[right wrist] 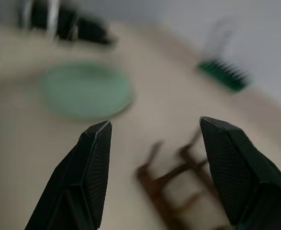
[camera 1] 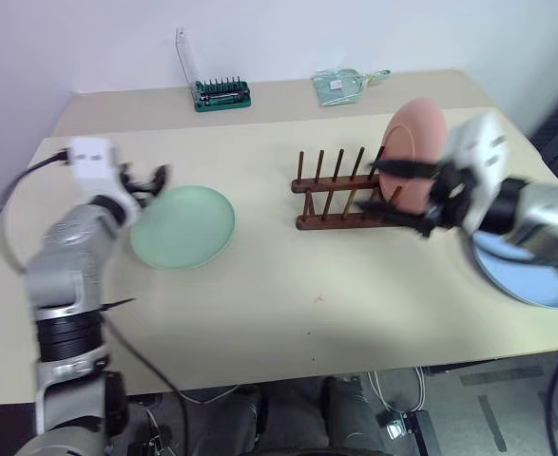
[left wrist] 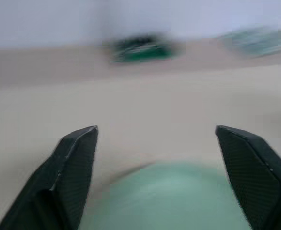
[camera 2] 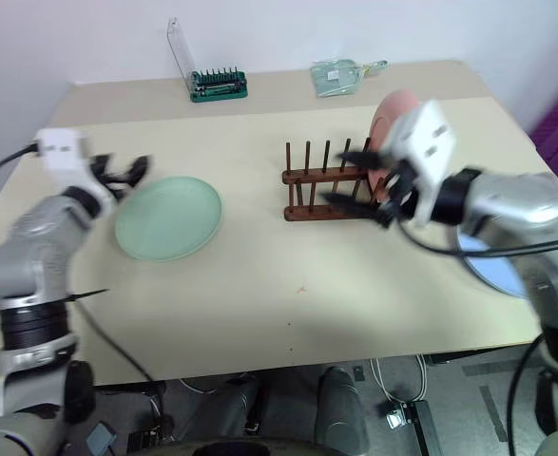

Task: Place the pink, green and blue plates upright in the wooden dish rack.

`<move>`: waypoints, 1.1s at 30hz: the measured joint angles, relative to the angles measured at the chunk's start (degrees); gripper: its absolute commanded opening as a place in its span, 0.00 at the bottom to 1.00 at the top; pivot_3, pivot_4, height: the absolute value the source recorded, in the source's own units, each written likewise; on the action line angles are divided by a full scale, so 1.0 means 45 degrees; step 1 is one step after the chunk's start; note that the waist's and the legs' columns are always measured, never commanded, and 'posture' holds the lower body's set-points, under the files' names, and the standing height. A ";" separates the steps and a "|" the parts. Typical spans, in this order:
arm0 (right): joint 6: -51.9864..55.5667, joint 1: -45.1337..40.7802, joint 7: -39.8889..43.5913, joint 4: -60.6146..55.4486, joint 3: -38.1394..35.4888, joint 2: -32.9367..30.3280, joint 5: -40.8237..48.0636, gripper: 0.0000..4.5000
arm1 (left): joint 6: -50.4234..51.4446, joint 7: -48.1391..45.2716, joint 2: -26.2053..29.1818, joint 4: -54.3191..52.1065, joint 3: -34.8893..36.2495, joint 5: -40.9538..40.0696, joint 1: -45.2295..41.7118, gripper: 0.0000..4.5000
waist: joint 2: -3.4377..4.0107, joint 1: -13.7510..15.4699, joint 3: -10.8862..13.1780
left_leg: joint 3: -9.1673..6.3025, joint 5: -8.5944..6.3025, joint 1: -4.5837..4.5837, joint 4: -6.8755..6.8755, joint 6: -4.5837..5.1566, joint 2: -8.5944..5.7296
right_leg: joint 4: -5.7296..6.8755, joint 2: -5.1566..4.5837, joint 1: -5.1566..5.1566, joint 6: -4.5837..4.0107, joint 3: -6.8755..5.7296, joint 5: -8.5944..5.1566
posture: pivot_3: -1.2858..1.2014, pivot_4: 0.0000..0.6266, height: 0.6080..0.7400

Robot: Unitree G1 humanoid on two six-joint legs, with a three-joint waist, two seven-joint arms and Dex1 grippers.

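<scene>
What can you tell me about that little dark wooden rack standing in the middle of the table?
The small dark brown wooden dish rack has two parallel rails joined by crossbars, each carrying a row of thin upright pegs. It stands flat on the pale beige table. A round pink plate stands upright at its right end; the other slots are empty. The right gripper hovers open just in front of it, apparently not touching.

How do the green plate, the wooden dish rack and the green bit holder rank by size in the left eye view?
1. green plate, largest
2. wooden dish rack
3. green bit holder, smallest, though it lies farthest from the camera.
</scene>
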 measured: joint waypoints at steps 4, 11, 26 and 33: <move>-0.0235 -0.0025 -0.0013 0.0191 0.0208 0.0842 -0.0337 0.66 | 0.1986 -0.0301 0.0145 -0.0546 0.0714 -0.0927 0.1441 0.88 | -0.0015 0.0296 0.0001 | -0.0004 -0.0006 -0.0005 0.0007 0.0003 -0.0005 | -0.0006 -0.0005 0.0002 -0.0003 -0.0008 0.0001 | 0.52 0.24 1.00; -0.0164 0.0214 0.0288 0.0047 0.0398 0.1285 -0.0340 0.66 | 0.3728 -0.0056 -0.0802 -0.1163 0.0967 -0.1925 0.1790 0.88 | -0.0044 0.0573 0.0011 | -0.0012 0.0007 0.0008 0.0009 -0.0029 0.0016 | 0.0002 0.0007 0.0012 -0.0027 -0.0028 0.0015 | 0.52 0.24 1.00; 0.0182 0.1200 -0.0375 -0.1059 0.0464 0.1559 -0.0907 0.66 | 0.3159 0.0778 -0.1350 -0.0219 -0.0185 -0.1318 0.0831 0.01 | -0.0036 0.0624 -0.0004 | 0.0000 0.0009 0.0024 0.0009 -0.0036 0.0017 | 0.0004 0.0005 0.0024 -0.0033 -0.0028 0.0020 | 0.52 0.24 1.00; -0.1344 -0.0026 -0.0540 -0.0352 0.2655 0.1469 -0.4478 0.99 | 0.1159 0.0125 -0.2168 -0.0816 -0.2486 -0.1104 -0.0802 0.00 | -0.0078 0.0610 0.0018 | -0.0004 0.0012 -0.0002 0.0026 -0.0040 0.0017 | 0.0002 0.0004 0.0014 -0.0034 -0.0045 0.0023 | 0.52 0.24 1.00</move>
